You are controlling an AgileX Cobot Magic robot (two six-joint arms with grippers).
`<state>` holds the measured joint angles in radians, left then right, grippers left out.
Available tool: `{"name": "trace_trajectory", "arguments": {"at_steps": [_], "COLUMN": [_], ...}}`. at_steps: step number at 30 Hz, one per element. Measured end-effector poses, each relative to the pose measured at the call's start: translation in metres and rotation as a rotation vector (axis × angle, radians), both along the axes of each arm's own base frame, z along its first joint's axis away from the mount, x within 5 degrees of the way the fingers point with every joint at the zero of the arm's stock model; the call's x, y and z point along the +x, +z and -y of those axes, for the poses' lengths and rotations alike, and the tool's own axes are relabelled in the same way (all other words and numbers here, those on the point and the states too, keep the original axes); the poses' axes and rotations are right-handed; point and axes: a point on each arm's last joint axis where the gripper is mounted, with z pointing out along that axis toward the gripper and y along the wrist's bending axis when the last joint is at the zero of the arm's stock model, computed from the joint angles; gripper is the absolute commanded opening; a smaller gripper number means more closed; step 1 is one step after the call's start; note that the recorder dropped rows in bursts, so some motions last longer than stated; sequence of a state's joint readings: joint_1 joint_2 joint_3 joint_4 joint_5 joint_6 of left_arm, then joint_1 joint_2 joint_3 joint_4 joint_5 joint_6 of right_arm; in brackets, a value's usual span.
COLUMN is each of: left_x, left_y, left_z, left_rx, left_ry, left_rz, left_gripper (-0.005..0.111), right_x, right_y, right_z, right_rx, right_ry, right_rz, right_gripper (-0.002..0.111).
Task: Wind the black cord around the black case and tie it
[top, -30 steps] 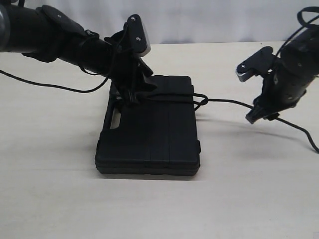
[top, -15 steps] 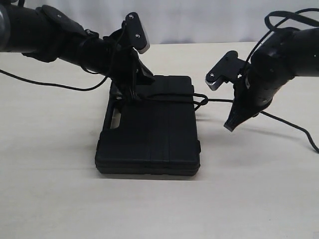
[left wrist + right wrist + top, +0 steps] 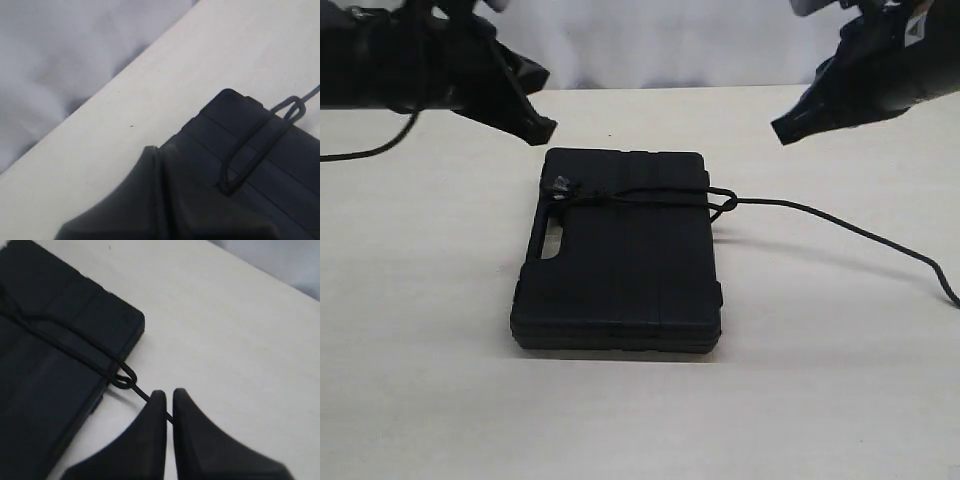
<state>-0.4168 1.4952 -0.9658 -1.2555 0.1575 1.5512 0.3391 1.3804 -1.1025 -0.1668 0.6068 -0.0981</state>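
Note:
The black case [image 3: 620, 265] lies flat in the middle of the table, its handle hole to the left. The black cord [image 3: 640, 197] crosses its far part, with a knot [image 3: 563, 188] at the left edge and a loop [image 3: 724, 203] at the right edge. The cord's tail [image 3: 860, 235] trails across the table to the right. My left gripper [image 3: 542, 130] hangs shut above and left of the case, holding nothing. My right gripper [image 3: 782, 130] hangs shut above and right of it, also empty. The left wrist view shows the left gripper [image 3: 159, 148], the case [image 3: 280, 170] and the cord [image 3: 260, 142]. The right wrist view shows the right gripper [image 3: 169, 392], the case [image 3: 45, 365] and the loop [image 3: 125, 377].
A pale wooden table [image 3: 440, 380] carries the case, with a white cloth backdrop [image 3: 660, 40] behind its far edge. The cord's tail runs off toward the right edge of the exterior view [image 3: 950, 292].
Both arms have lifted up and away from the case. The left gripper has left the knot at the case's left edge. The right gripper has risen from beside the tail.

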Motion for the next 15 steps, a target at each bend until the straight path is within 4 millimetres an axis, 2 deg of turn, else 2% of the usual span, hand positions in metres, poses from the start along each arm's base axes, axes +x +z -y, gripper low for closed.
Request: {"name": "trace_trajectory", "arguments": {"at_steps": [4, 6, 15], "left_x": [-0.049, -0.071, -0.144], "left_y": [0.042, 0.056, 0.078], "left_z": [-0.026, -0.038, -0.076], "left_rx": [-0.131, -0.182, -0.347], "left_ry": [0.079, 0.108, 0.181], "left_rz": [0.106, 0.157, 0.304], "left_gripper": [0.000, 0.000, 0.000], "right_x": [-0.030, -0.048, -0.111], "right_y": [0.026, 0.040, 0.070], "right_z": [0.002, 0.006, 0.027], "right_rx": [0.159, 0.235, 0.386], "right_ry": [0.025, 0.033, 0.041], "right_rz": [0.132, 0.213, 0.510], "right_gripper": [0.004, 0.004, 0.004]}}
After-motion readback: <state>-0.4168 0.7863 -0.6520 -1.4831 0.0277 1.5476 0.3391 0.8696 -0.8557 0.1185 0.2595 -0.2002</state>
